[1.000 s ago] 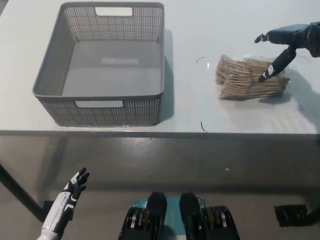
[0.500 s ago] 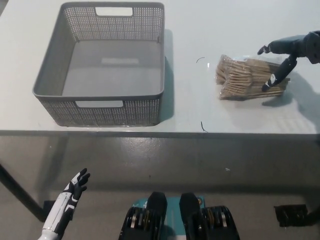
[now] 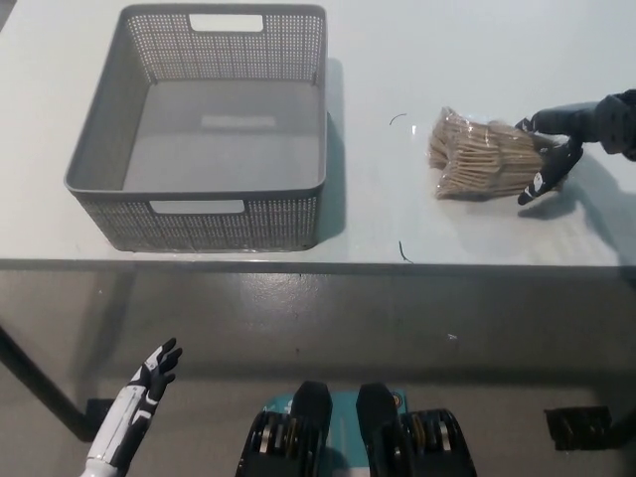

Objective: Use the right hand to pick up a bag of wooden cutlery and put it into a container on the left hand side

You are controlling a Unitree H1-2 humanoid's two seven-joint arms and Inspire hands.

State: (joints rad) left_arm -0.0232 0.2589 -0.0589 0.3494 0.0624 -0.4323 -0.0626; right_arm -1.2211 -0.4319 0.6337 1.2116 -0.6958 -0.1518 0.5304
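A clear bag of wooden cutlery [image 3: 487, 157] lies flat on the white table [image 3: 397, 60], right of centre. My black right hand [image 3: 553, 151] comes in from the right edge and sits at the bag's right end, with its thumb at the near side and its fingers over the far side. The bag rests on the table and the hand stands open around it. The grey perforated basket [image 3: 194, 194] stands on the left part of the table with nothing in it. My white left hand [image 3: 141, 393] hangs low at the lower left, below the table edge, fingers spread.
The table's front edge [image 3: 318, 263] runs across the picture just in front of the basket and bag. Small dark marks [image 3: 402, 251] lie on the tabletop between them. Below the edge lies grey floor.
My right hand has dropped lower and closer in over the bag's right end, its fingers now curling round it. The bag, the basket and my left hand have stayed in place.
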